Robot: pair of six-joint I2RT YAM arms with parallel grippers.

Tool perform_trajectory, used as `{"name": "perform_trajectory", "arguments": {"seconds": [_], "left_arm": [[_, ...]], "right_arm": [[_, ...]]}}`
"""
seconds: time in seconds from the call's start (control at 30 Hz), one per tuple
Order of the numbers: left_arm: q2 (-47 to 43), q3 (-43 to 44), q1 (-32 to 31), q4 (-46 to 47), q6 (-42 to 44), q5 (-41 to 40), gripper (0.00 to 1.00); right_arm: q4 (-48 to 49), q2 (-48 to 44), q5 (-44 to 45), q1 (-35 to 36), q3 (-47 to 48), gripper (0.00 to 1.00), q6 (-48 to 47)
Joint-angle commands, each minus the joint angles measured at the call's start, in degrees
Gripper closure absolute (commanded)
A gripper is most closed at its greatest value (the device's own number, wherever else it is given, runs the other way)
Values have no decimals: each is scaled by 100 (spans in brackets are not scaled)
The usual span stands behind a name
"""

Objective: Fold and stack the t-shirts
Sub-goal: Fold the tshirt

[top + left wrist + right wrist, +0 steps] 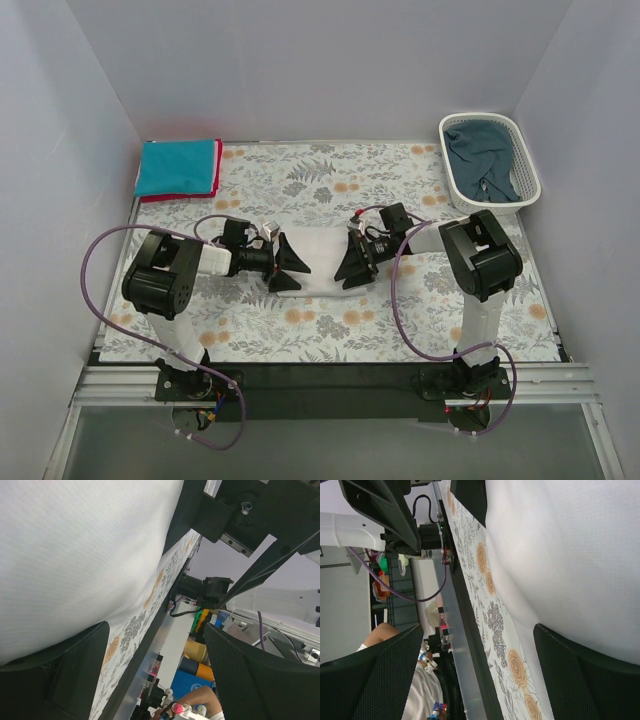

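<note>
A white t-shirt [320,248] lies folded into a broad rectangle in the middle of the floral tablecloth. My left gripper [290,265] is open at its left end, jaws spread wide and turned on their side. My right gripper [351,262] is open at its right end, facing the left one. In the left wrist view the white cloth [75,555] fills the upper left, and the open gripper [155,680] holds nothing. In the right wrist view the cloth [570,555] fills the upper right, beside the open gripper [477,675]. A folded teal t-shirt [176,166] lies on a red t-shirt [214,178] at the back left.
A white slatted basket [527,165] stands at the back right with a dark blue-teal t-shirt [482,160] bunched inside. The floral tablecloth [330,180] covers the table up to a black front rail [320,375]. Purple cables loop beside both arm bases.
</note>
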Motion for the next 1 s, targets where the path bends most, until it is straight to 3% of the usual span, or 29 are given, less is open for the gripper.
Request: {"name": "perform_trajectory", "arguments": {"seconds": [0.0,0.2,0.33,0.47,0.67,0.97], "left_arm": [[26,-84,149,-500,406,-620,23],[-1019,179,368,-1037,1065,92,23],[-1452,557,378,-942,961,101,23],[-883,1242,378,-563,741,-136,24],[243,2244,395,96,469,-435,28],[1668,2623,650,440,266,-673,31]], "right_arm": [[-168,101,632,-164,-183,2,-255],[-1783,-960,229,-164,247,2,-1800],[-1918,-1253,96,-156,450,2,-1891],[-1901,-728,315,-234,1090,2,-1961],[-1673,510,711,-489,2936,2,-1628],[-1391,1787,930,-805,3298,6,-1592]]}}
